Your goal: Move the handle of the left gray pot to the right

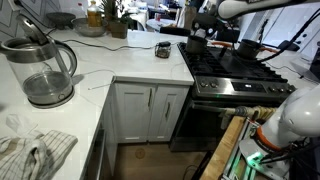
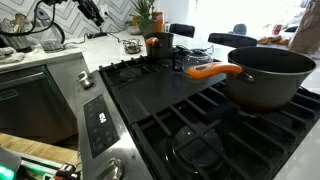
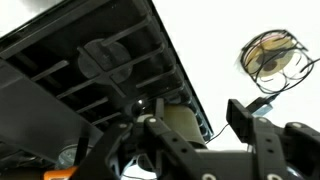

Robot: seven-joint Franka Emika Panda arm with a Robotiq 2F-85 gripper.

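One open-fingered gripper (image 3: 195, 120) hangs over the left gray pot (image 1: 197, 43), contents unseen.

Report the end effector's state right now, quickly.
End effector: open in the wrist view, holding nothing.

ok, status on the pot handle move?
Pincer open, over stove. Left gray pot beneath it, not gripped. Large orange-handled pot nearby, not blocking.
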